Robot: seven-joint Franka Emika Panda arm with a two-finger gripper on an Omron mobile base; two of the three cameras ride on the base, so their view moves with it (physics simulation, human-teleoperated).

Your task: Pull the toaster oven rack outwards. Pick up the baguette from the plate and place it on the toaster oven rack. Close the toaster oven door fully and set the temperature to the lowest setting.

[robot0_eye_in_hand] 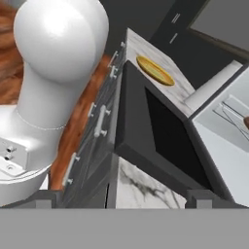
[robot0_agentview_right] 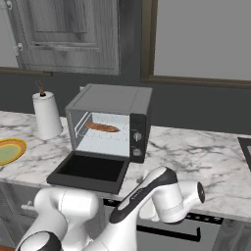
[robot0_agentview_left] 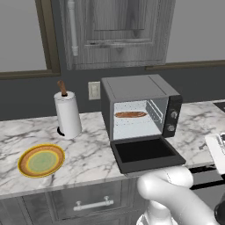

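A: Item one, toaster oven (robot0_agentview_left: 139,88), on the marble bench (robot0_agentview_left: 88,149). Door (robot0_agentview_left: 147,154) folded down flat toward the front edge of the bench, glass facing up.
B: Contents?
A: One baguette (robot0_agentview_left: 131,114), lying lengthwise on the wire rack (robot0_agentview_left: 132,117) inside the cavity. Both base views show it; the hand view catches only a brown sliver at its right edge, too little to be sure of.
B: Item two?
A: Plate (robot0_agentview_left: 26,163), yellow rim, green centre, nothing on it. It sits well left of the oven. The right base view cuts it off at the frame edge; the hand view shows it as a thin ellipse beyond the door.
B: Other stock?
A: Paper towel roll (robot0_agentview_left: 68,115) upright between plate and oven, near the wall. Two knobs (robot0_agentview_right: 138,144) on the oven's side panel, clearest from the right base view. Drawer handles (robot0_eye_in_hand: 100,121) below the bench, seen up close from the hand view.
B: Jaws?
A: Spread wide, holding nothing; the tips (robot0_eye_in_hand: 202,197) sit low, off to the right of the door. The baguette is well beyond them, inside the oven
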